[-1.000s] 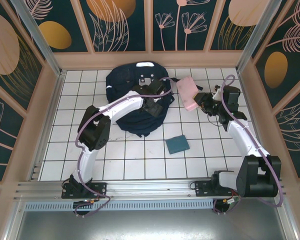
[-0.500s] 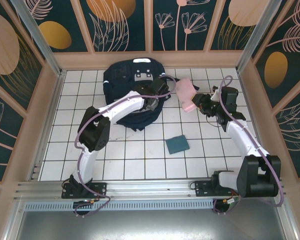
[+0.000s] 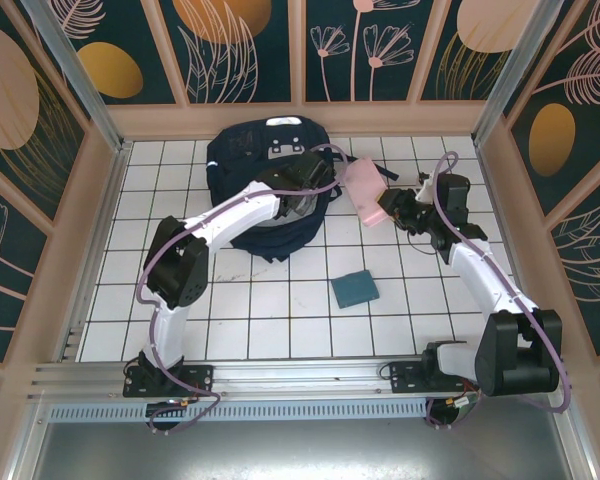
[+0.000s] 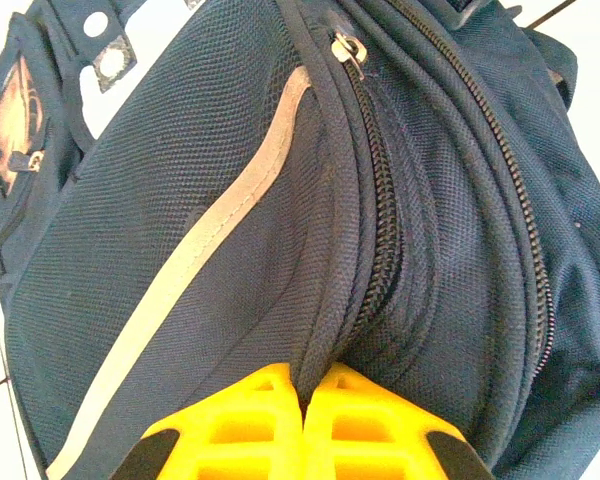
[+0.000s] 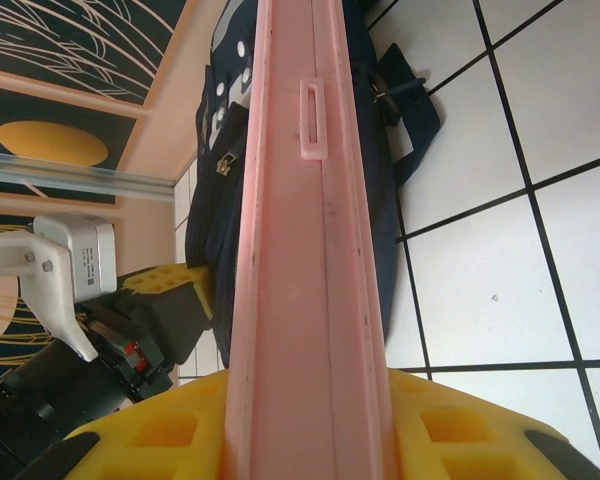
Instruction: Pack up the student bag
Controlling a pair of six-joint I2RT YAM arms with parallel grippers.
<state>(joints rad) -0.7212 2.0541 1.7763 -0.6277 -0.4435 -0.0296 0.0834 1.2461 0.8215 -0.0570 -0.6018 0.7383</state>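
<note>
White-tiled table [image 3: 240, 310], floral panels [image 3: 245, 50] around it. At its far middle lies the bag [image 3: 242, 165], zipper side up. The left gripper [image 4: 302, 385] is clenched on a fold of fabric beside the zipper [image 4: 380, 250], probably to lift the mouth open. The right gripper [image 5: 310, 400] clamps a pink case [image 5: 298, 230] edge-on, aimed at the bag, likely so it can slide in. A teal pad [image 3: 355, 289] waits nearer the arms.
</note>
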